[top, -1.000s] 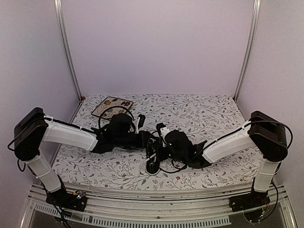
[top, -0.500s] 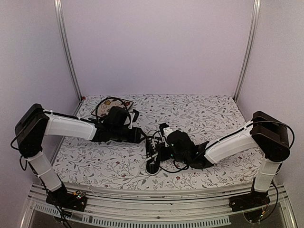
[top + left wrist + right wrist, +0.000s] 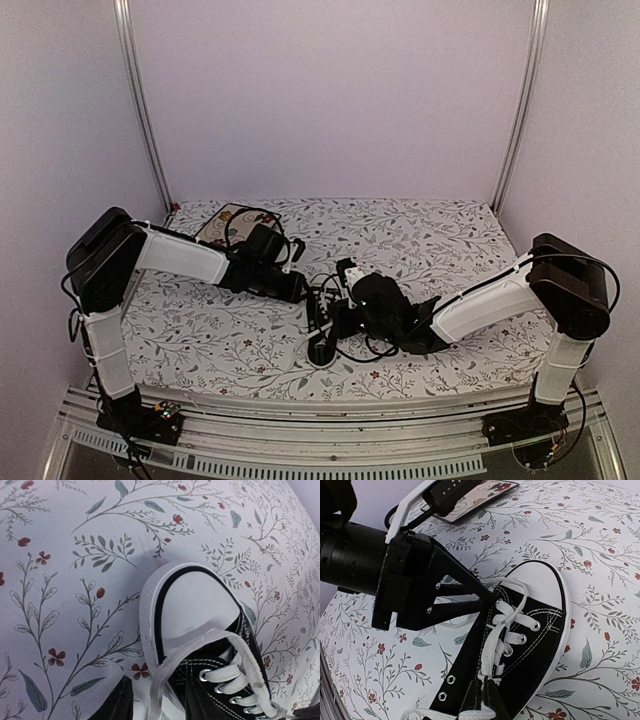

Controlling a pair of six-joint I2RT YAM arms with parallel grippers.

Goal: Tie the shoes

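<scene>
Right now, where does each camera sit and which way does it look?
Top external: fixed above and behind, looking down on the floral-cloth table; left arm and right arm show.
Left wrist: on the left arm, looking down at the black canvas sneaker's white toe cap; two dark fingers show.
Right wrist: on the right arm, looking along the sneaker; the right pincer grips a white lace, the left pincer beyond.
Shared: both wrist views show the toe cap.

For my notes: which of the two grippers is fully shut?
The right gripper, tips together on the white lace of the black canvas sneaker; the left gripper has fingers apart.
</scene>
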